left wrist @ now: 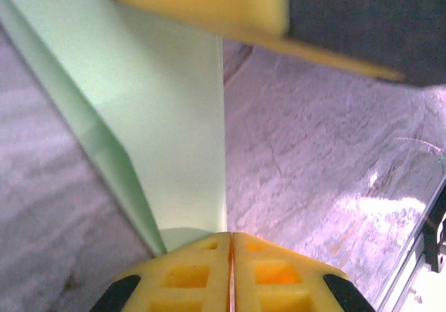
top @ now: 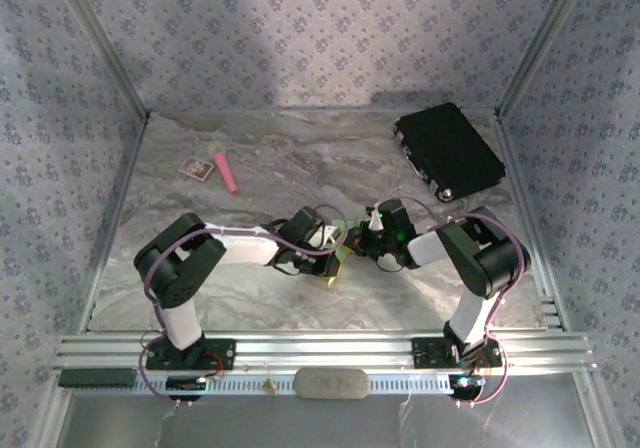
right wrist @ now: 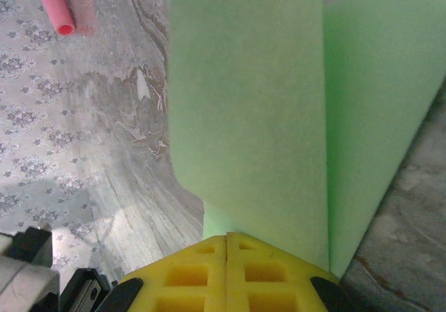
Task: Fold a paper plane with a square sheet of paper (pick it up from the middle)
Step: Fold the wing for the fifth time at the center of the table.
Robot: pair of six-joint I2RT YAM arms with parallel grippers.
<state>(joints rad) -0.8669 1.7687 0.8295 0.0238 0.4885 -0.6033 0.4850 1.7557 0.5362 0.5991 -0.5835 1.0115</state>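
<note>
Marble table (top: 250,168) spreads open around green paper (right wrist: 244,117), clamped by closed left end effector (left wrist: 231,237) and right end effector (right wrist: 226,237).

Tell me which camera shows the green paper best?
Right wrist view: the green paper looms large, its folded layers clear. Left wrist view shows it paler, creased; the top view, a tiny distant sliver.

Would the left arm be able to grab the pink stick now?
Probably not yet: the left gripper is shut on the paper, which the right gripper pinches too. The stick lies unblocked on the table.
</note>
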